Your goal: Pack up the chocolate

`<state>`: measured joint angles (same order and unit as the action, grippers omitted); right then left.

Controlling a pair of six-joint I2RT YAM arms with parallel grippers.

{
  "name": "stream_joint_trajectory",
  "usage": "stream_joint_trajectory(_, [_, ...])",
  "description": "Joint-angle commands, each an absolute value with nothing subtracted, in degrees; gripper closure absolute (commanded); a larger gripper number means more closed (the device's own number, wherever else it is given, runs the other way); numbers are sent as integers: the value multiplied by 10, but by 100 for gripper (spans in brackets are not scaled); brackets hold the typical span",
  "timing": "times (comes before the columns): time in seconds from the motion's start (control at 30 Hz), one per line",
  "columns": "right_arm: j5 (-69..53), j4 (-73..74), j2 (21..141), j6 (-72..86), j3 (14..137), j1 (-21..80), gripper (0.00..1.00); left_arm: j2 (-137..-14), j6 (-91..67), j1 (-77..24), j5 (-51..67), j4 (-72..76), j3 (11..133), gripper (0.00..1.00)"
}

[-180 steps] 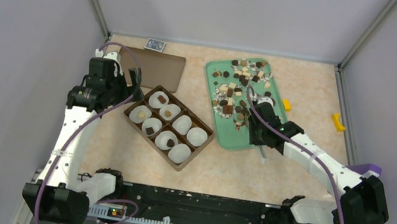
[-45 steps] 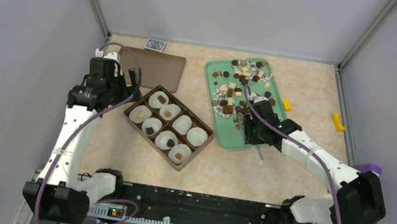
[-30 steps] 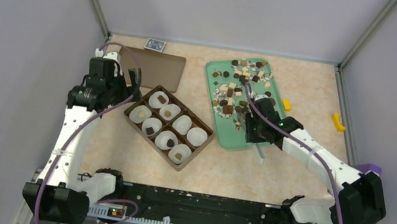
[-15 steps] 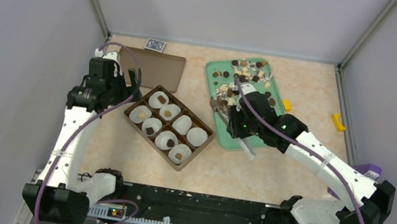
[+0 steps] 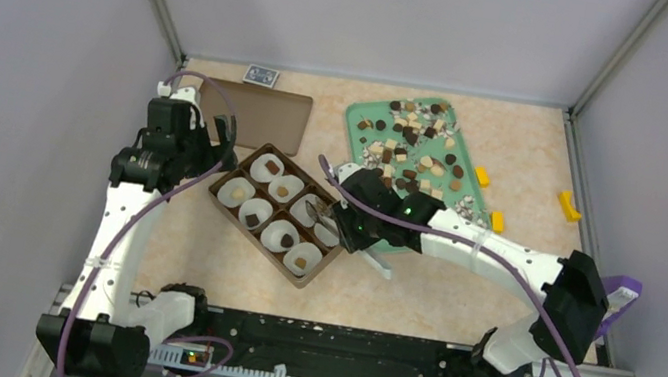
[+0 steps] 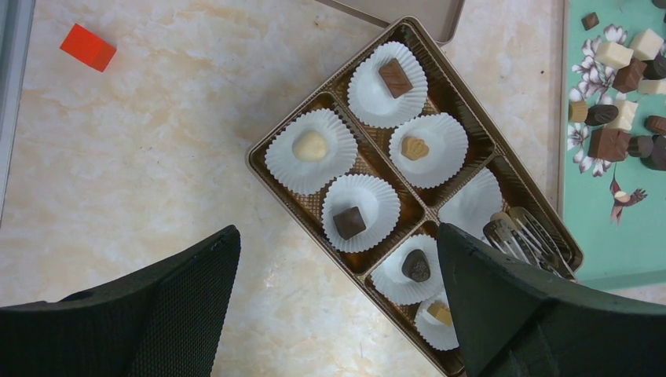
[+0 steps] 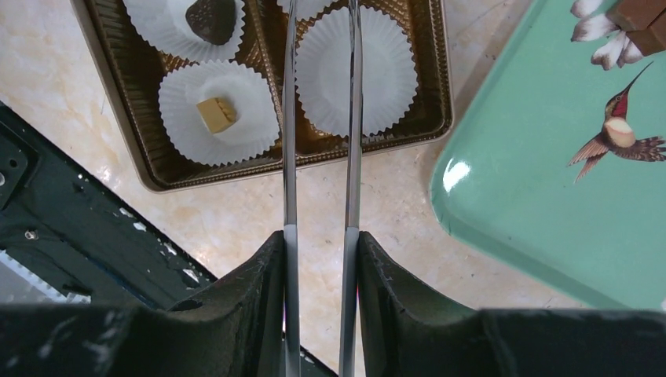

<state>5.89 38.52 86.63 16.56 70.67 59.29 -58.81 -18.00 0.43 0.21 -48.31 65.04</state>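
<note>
Nearest, the right gripper [image 7: 318, 243] is clamped narrow on thin, shiny metal tongs [image 7: 289, 118], whose two flat blades reach over the right end of the box [image 6: 267, 169]. The tong tips are not clear enough to tell whether they carry anything. The box is a ribbed, gold-brown rectangle lined with fluted white paper cups [image 6: 471, 206]. Six cups each hold one piece of chocolate [image 6: 349, 222], square, round or shell-shaped. At middle left, the left gripper [image 5: 215, 144] hangs wide open. Farther back, most chocolate lies loose on the glossy green tray [image 7: 550, 196]. Half a second earlier the right gripper was over that tray. The left has not moved.
</note>
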Motion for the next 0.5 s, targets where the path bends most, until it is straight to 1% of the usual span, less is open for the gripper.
stream_joint_trajectory(0.0, [53,344,870,155,745,599,79,-575,-178,2,-13,-481,654,1])
stream_joint_trajectory(0.17, [54,330,882,153,747,600,76,-576,-178,3,-13,-479,654,1])
stream_joint_trajectory(0.47, [58,324,900,151,758,599,64,-580,-175,3,-10,-478,654,1])
